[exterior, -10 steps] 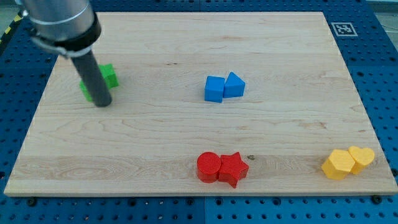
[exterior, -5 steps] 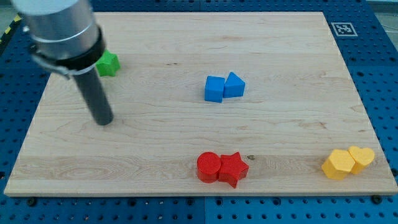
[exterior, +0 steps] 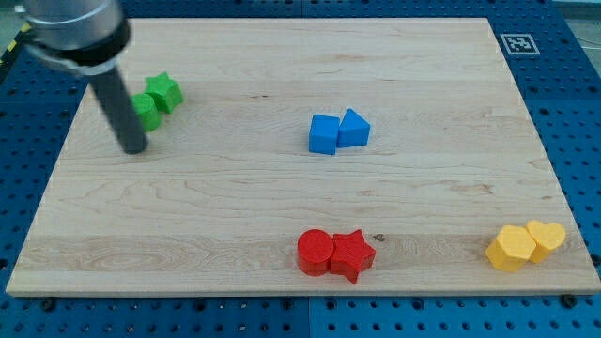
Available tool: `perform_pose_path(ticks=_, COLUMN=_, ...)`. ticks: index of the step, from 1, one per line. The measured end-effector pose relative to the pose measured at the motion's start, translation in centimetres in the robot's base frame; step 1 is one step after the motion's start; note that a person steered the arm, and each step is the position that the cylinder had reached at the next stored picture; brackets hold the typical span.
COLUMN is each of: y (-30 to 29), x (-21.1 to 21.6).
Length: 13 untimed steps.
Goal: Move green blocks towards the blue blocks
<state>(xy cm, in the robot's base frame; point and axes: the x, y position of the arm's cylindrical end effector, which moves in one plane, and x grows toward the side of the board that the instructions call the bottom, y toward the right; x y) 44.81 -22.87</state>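
So nearest the view's bottom edge of the pale wooden counter (exterior: pixel 282 216) there's a red cylinder block (exterior: pixel 315 252) touching a red star block (exterior: pixel 353 253); they sit straight below the blue pair, well apart from it. Off to the lower right of the blue pair, near the counter's corner, a yellow hexagon-ish block (exterior: pixel 511 248) touches a yellow heart block (exterior: pixel 547 236).

The blue pair is my landmark: a blue cube block (exterior: pixel 324 133) with a blue block that looks like a triangular wedge (exterior: pixel 354 128) pressed against its right side, about mid-counter.

Far to the left of the blue pair, my tip (exterior: pixel 134 147) rests on the wood. There's no pincer on this arm, just the straight dark rod (exterior: pixel 118 105), so nothing open or closed to report. Just right of the rod sits a green block (exterior: pixel 146 111), shape hard to make out since the rod covers part of it, and a green star block (exterior: pixel 164 92) touches it on its upper right. Both greens are well apart from the blue pair.

Furthest back, a black-and-white marker tag (exterior: pixel 518 42) sits up and right of the blue pair.
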Motion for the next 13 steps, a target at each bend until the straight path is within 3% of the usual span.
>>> perform_pose_path(ticks=1, y=-1.2, x=-2.2)
perform_pose_path(ticks=3, y=9.7, x=-4.9)
perform_pose_path(ticks=5, y=2.6, x=-4.6)
perform_pose_path(ticks=6, y=-0.9, x=-7.6)
perform_pose_path(ticks=8, y=0.4, x=-12.8)
perform_pose_path(ticks=10, y=9.2, x=-10.6)
perform_pose_path(ticks=11, y=9.8, x=-10.9)
perform_pose_path(ticks=12, y=5.9, x=-10.8)
perform_pose_path(ticks=13, y=5.7, x=-7.1)
